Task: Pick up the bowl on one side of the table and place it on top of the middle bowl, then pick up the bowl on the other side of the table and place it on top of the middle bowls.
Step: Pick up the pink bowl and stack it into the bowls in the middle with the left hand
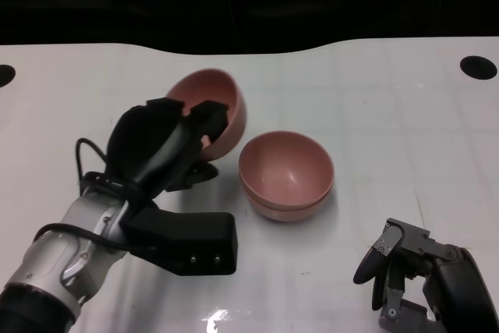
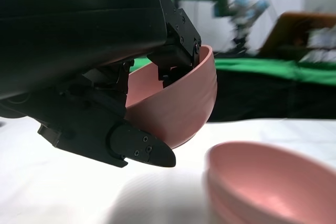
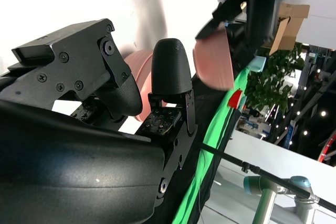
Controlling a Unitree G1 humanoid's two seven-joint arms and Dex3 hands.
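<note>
**Left hand carries a tilted bowl toward the stack at centre**

Nearest you, at the lower right of the head view, the right hand rests low over the white table with nothing in it; its fingers look partly curled, and you cannot tell from these views how far apart they are. Beyond it, near the table's centre, sits the middle stack: a pink bowl, mouth up, with a second rim line below its lip, so it reads as two bowls already nested. Farther out and toward your left, the left hand pinches the held bowl by its rim, fingers inside and outside the wall; the left wrist view shows this bowl clear of the table and tipped on its side, mouth turned toward the hand.

The relation that governs the next move: the stack lies just beside the held bowl, toward the robot's right and slightly nearer the robot; the left hand is the nearer of the two. Judged from this, you must level the bowl so its mouth faces up before you lower it onto the stack.
</note>
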